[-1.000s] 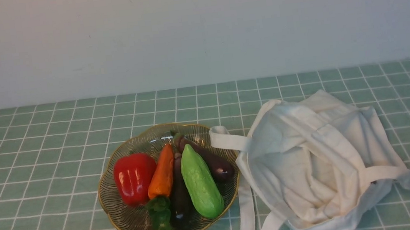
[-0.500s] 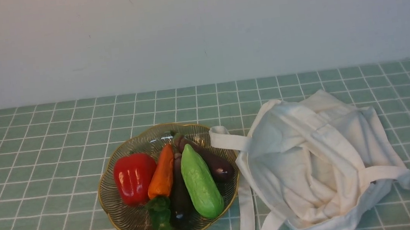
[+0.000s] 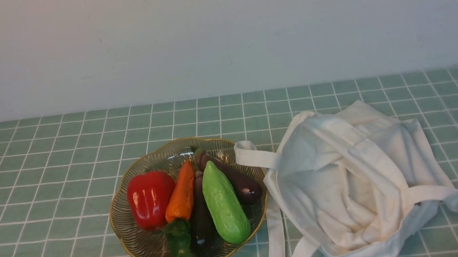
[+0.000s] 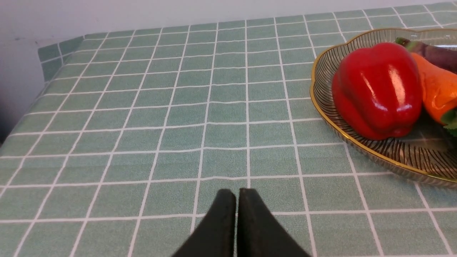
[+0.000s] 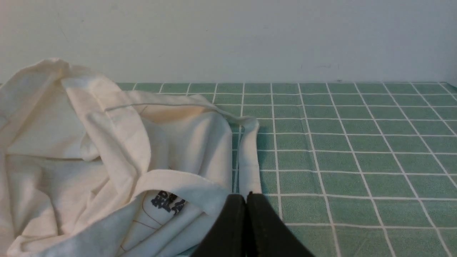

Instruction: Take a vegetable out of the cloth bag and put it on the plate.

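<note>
A limp cloth bag (image 5: 107, 157) slumps just beside the right gripper (image 5: 246, 200), its soft folds hiding any vegetable; grasp low through its mouth. The glass plate (image 4: 321, 107), holding a slick red pepper (image 4: 378, 89), sits beyond the left gripper (image 4: 236, 196). Both grippers' jaws are pressed together, empty.
</note>
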{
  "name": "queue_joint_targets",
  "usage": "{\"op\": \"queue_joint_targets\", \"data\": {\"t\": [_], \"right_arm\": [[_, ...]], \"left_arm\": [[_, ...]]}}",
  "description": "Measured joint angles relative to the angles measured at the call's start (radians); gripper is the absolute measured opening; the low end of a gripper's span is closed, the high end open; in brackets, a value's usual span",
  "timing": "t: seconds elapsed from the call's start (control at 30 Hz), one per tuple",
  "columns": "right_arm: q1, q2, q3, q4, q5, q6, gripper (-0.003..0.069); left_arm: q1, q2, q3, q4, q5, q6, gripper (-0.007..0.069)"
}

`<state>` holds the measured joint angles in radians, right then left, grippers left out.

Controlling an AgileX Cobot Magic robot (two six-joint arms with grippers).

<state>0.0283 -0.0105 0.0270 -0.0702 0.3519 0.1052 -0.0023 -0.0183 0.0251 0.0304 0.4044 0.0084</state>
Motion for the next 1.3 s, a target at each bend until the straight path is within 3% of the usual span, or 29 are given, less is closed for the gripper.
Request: {"op": "queue_joint_targets", "data": {"t": [0.3, 1.3], "right_arm": [[0.041, 0.000, 0.000, 0.000, 0.001, 0.000, -0.0015], [0.041, 0.000, 0.000, 0.000, 0.001, 0.000, -0.0015]], "left_arm": [[0.000, 0.000, 0.000, 0.000, 0.000, 0.000, -0.0005], [0.000, 0.000, 0.000, 0.000, 0.000, 0.000, -0.0005]]}}
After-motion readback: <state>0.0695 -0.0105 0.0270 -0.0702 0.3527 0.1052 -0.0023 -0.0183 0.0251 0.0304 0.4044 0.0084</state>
